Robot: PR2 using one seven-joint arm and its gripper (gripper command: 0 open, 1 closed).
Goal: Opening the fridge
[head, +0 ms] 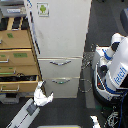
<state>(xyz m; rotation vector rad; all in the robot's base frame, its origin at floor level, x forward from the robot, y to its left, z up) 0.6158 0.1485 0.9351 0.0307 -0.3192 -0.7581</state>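
A: Where's the fridge [60, 40]?

B: Middle of the exterior view, tall and white, with a green-and-white sticker [43, 8] near the top of the big door. Two drawers below it with curved silver handles, all looking closed

A: And the claw [40, 93]?

B: Low down by the fridge's bottom corner on the view's left, in front of the wooden cabinet [17, 55]. Blurred, but I can tell it's spread, not pressed together

A: Anything else?

B: Another robot's white body [114, 67] stands at the view's right
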